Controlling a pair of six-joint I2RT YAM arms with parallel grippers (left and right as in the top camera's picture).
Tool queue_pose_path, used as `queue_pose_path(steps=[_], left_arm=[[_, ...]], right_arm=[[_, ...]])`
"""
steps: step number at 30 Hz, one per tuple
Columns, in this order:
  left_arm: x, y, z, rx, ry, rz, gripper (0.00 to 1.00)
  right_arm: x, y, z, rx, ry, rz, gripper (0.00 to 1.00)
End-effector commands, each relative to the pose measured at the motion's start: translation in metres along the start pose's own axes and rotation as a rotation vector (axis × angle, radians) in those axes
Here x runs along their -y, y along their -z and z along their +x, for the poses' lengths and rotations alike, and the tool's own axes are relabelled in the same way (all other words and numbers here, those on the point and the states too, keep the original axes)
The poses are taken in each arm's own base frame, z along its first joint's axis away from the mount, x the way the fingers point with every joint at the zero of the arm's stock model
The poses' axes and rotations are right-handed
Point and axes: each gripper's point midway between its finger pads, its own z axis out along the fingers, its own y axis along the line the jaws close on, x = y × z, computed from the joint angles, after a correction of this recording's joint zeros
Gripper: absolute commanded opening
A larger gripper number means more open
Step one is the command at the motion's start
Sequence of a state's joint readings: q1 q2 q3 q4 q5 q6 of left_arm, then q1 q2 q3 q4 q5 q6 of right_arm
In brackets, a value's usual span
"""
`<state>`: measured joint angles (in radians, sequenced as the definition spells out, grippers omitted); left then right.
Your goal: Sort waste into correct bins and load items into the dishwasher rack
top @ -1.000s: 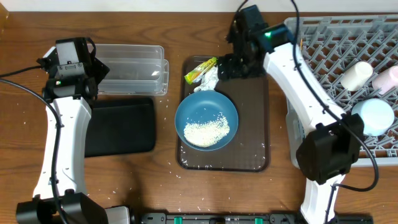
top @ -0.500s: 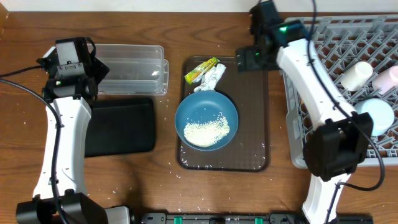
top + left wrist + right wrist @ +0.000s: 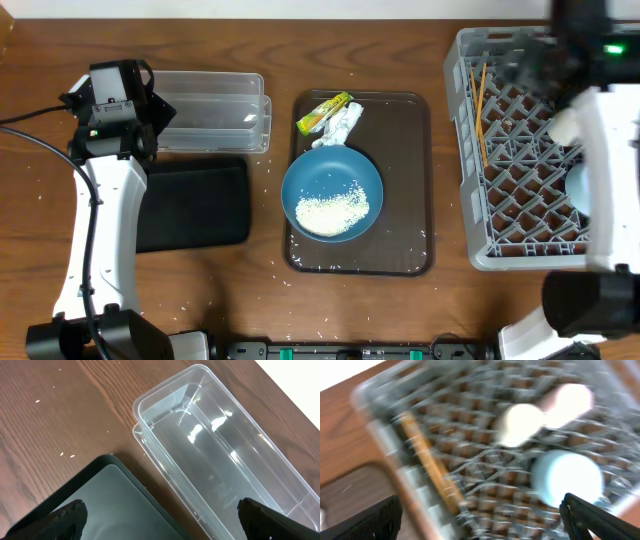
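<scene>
bowl (image 3: 332,180): dark blue
rice (image 3: 333,212): white, I'd say
wrapper (image 3: 322,112): yellow-green
tub (image 3: 215,112): clear
left tray (image 3: 195,203): black
rack (image 3: 510,170): grey, diagonal lattice
table (image 3: 250,290): brown wood grain

No legible text, label, brand or number is showing in any view. Clear plastic tub (image 3: 220,460): a faint moulded marking is showing on its floor in the left wrist view, too small to read. Yellow-green snack wrapper (image 3: 322,112): any print is staying too small to make out from overhead. Right wrist view is coming through motion-blurred; nothing readable.
</scene>
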<state>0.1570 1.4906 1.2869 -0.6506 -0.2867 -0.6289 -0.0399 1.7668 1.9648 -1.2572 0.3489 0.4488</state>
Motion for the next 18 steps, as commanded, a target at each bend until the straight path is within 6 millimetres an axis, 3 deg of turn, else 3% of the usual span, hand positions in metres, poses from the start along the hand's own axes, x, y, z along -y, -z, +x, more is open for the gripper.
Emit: queue_pose_path(steps=[1,5,8,12,15,18], left_arm=[[-0.002,-0.004,0.004,-0.015,0.004,-0.005,0.99],[0.01,-0.003,0.014,-0.075,0.003,0.062,0.99],[0.031,0.005,0.046,-0.249,-0.002,0.204,0.99],[0.079,0.039,0.087,-0.499,-0.032,0.511,0.99],[0.106,0.065,0.111,-0.545,-0.208,0.673,0.99],[0.126,0.091,0.148,-0.564,-0.441,0.779,0.99]], right_arm=[[0.035,-0.01,-0.005,-0.023,-0.089,0.072,0.99],[0.067,-0.017,-0.005,-0.054,-0.146,0.116,0.99],[0.08,-0.019,-0.007,-0.057,-0.173,0.134,0.99],[0.087,-0.021,-0.008,-0.059,-0.188,0.144,0.99],[0.087,-0.021,-0.008,-0.059,-0.188,0.144,0.99],[0.087,-0.021,-0.008,-0.059,-0.188,0.144,0.99]])
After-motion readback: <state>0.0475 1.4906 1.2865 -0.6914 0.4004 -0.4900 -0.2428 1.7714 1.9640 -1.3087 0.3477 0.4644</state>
